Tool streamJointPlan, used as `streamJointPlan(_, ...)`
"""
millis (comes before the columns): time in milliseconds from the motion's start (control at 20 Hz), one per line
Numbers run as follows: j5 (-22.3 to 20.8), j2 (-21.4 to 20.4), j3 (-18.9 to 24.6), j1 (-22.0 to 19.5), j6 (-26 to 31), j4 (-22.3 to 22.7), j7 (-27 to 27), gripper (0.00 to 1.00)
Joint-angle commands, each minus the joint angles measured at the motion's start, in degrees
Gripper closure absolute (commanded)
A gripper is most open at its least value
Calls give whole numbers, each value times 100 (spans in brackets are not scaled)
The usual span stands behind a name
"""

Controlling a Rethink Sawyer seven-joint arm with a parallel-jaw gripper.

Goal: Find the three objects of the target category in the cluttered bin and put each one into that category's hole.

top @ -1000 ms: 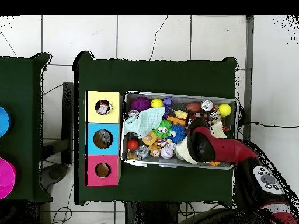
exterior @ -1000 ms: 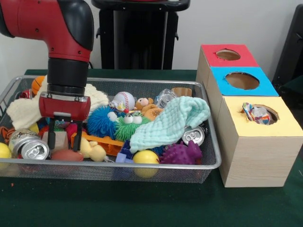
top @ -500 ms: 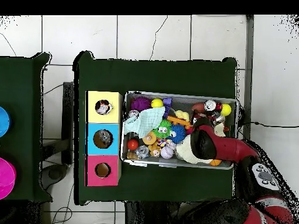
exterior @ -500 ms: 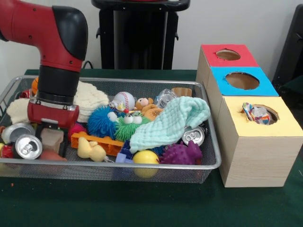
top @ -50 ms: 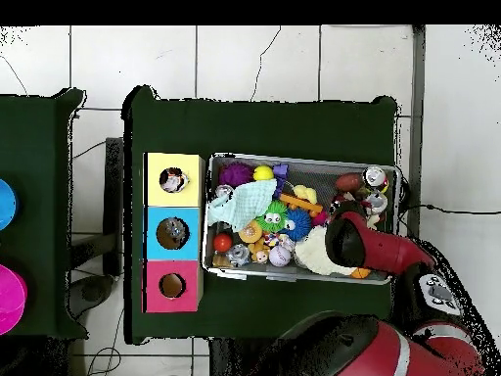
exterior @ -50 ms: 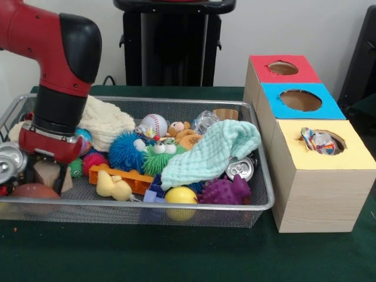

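Now | claw [exterior @ -50 ms: 46,176] low in bin [exterior @ -50 ms: 176,103], grip unclear | can [exterior @ -50 ms: 8,161] just beside it

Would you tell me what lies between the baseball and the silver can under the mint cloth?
In the front view, a small teddy bear, a toy burger bun and the mint cloth lie between the baseball and the can.

front view near, overhead high, both showing bin [exterior @ -50 ms: 258,176]
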Motion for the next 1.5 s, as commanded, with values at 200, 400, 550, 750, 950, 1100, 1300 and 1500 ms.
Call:
streamJointPlan(200,-84,507,1335,-1581,1845,444,-171,0)
streamJointPlan(400,-120,478,2122,-2132,2313,899,-475,0)
streamJointPlan(550,-75,424,2391,-2299,2507,1123,-461,0)
streamJointPlan(750,134,499,2741,-2469,3294,1207,-591,0)
streamJointPlan(950,191,580,3154,-2693,3778,1315,-795,0)
streamJointPlan(1100,223,615,3325,-2765,3901,1360,-788,0)
streamJointPlan(1300,296,730,3514,-2818,4053,1344,-740,0)
streamJointPlan(1500,310,658,3541,-2747,3979,1431,-526,0)
